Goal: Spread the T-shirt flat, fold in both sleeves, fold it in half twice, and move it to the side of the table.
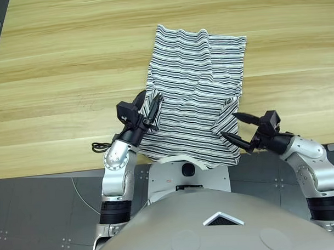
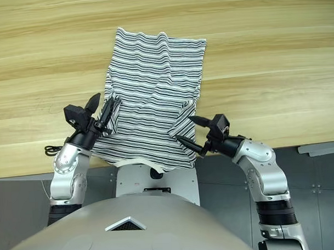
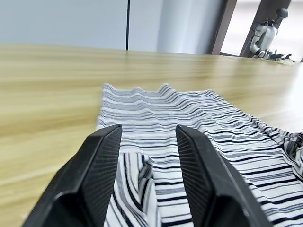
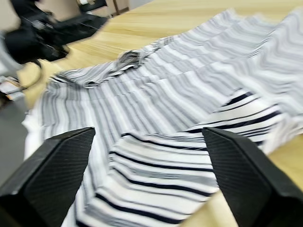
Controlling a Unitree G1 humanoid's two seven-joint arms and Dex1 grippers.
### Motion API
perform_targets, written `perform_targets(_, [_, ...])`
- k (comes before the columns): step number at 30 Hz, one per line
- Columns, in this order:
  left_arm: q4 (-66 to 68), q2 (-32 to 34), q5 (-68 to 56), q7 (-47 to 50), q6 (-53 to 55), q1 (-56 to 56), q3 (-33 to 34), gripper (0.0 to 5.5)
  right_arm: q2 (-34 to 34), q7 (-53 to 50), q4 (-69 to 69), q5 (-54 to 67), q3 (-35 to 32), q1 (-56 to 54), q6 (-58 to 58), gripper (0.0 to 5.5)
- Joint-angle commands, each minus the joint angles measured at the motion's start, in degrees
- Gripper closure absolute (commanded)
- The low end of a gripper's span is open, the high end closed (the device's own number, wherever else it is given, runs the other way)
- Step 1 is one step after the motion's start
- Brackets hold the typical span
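A black-and-white striped T-shirt lies lengthwise on the wooden table. Its hem is at the far end and its collar end droops over the near edge. Both sleeves look folded inward onto the body. My left gripper is open just above the folded left sleeve, and the left wrist view has striped cloth between its fingers. My right gripper is open wide at the shirt's near right corner. Its fingers straddle the folded right sleeve and hold nothing.
Bare wood stretches wide on both sides of the shirt and beyond its hem. A black cable lies at the front table edge beside my left arm. Grey floor borders the table at the near side and far left.
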Motion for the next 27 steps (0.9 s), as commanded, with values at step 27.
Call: perform_targets(27, [33.15,54.33,17.68,-42.77,-56.4,-22.84,-6.79,3.36,-14.35,15.44,7.86,-13.34,2.74,-0.16,-33.41,1.22])
